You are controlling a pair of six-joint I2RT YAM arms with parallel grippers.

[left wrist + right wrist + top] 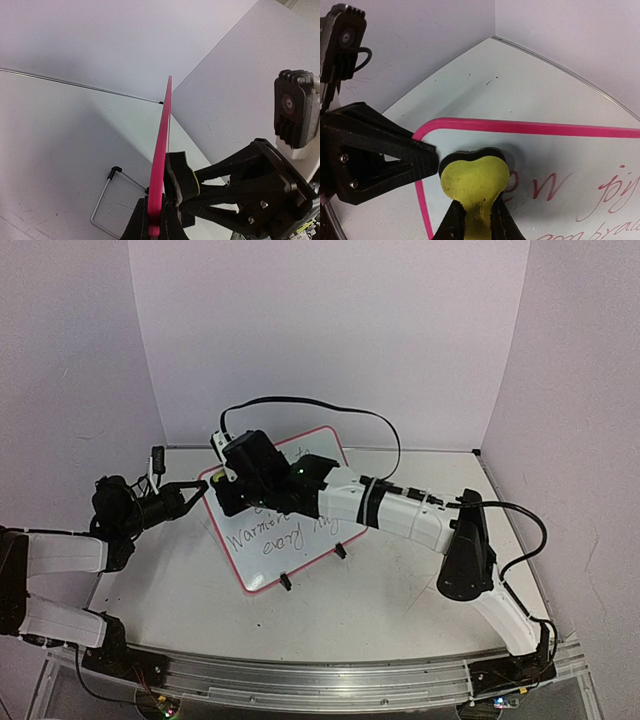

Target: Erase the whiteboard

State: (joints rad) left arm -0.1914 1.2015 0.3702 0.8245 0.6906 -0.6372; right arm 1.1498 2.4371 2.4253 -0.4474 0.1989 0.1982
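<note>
L pincer [156, 220] clamps whiteboard [162, 130] edge; R pincer [472, 220] pinches yellow eraser [472, 182], prob. touching board; hard wipe may lever it from L's grip.

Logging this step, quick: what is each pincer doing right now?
Left pincer: closed on the whiteboard, gripping its pink frame edge.
Right pincer: closed on the yellow eraser, held against the whiteboard.
</note>
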